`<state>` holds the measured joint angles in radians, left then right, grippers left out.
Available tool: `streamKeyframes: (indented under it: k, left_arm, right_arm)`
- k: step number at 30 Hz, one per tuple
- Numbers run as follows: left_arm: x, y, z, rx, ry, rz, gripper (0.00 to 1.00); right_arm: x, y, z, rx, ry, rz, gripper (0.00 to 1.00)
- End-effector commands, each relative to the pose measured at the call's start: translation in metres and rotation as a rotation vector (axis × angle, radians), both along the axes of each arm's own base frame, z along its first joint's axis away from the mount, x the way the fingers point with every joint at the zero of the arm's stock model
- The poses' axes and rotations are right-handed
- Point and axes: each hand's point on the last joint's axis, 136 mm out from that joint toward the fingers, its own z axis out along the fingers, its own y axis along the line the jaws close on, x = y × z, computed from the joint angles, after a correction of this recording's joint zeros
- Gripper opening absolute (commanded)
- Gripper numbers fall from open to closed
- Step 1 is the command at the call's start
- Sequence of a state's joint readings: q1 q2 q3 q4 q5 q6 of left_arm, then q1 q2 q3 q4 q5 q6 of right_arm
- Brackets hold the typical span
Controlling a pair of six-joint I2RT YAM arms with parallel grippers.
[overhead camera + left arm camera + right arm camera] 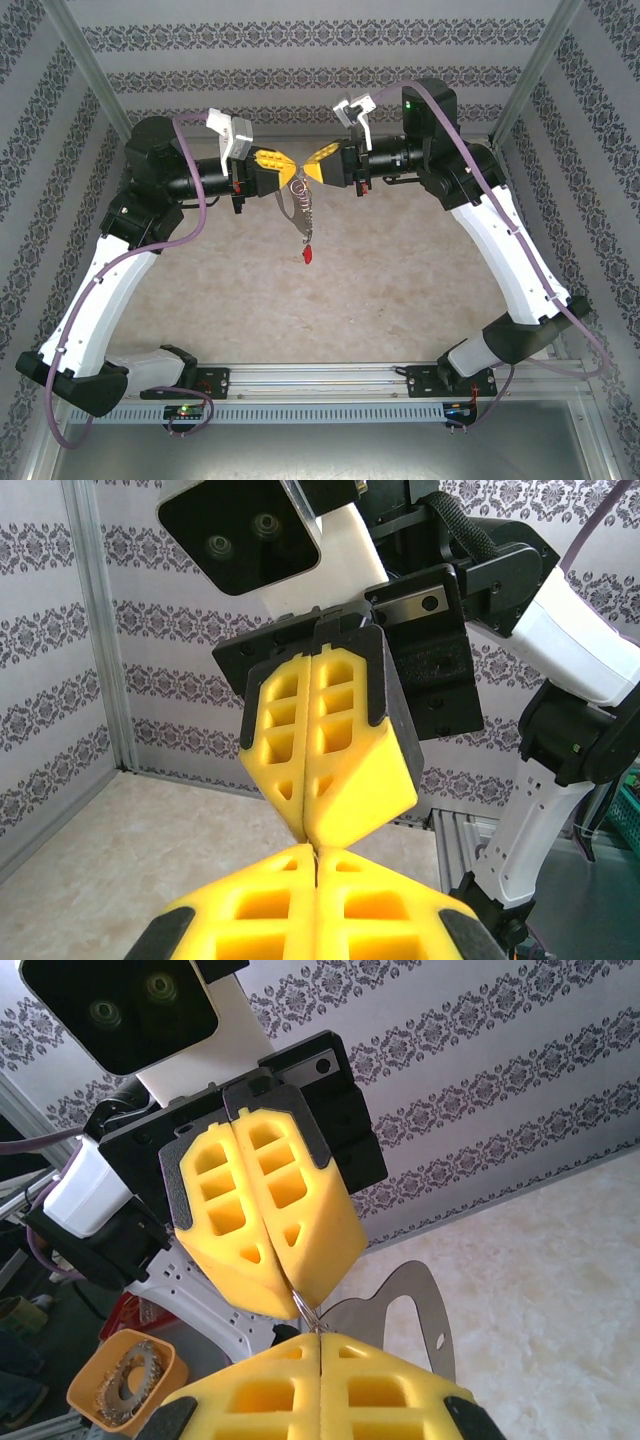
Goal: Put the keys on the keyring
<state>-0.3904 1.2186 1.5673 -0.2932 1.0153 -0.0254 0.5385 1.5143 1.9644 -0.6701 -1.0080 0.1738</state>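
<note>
Both grippers meet tip to tip high over the middle of the table. My left gripper is shut, and my right gripper is shut against it. The keyring hangs under the tips, a grey loop with a silvery chain and a red tag at the bottom. In the right wrist view a thin silver wire ring runs from the left gripper into my right gripper, and the flat grey loop shows behind. The left wrist view has my left gripper touching the right gripper. The key is hidden.
The beige tabletop lies well below the grippers. Patterned walls enclose the back and sides. An orange cup holding a metal gear stands off to the left in the right wrist view. The arms' rail runs along the near edge.
</note>
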Motion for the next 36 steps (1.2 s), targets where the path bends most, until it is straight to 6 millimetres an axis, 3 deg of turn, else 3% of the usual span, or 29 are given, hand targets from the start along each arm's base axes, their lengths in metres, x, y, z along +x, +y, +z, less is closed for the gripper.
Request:
streamKeyframes:
  k: [1,21,36]
  left_arm:
    - [-0.014,-0.001,0.009,-0.004,-0.033,-0.063,0.00]
    - [-0.009,0.007,0.035,-0.100,-0.061,-0.068,0.00]
    - [-0.009,0.007,0.031,-0.089,-0.047,-0.076,0.00]
  right_arm:
    - [0.010,-0.001,0.007,0.012,-0.016,-0.029,0.00]
    - [0.019,0.008,-0.012,-0.003,0.059,-0.001,0.00]
    - [0.022,0.007,0.002,0.053,0.083,0.022,0.00]
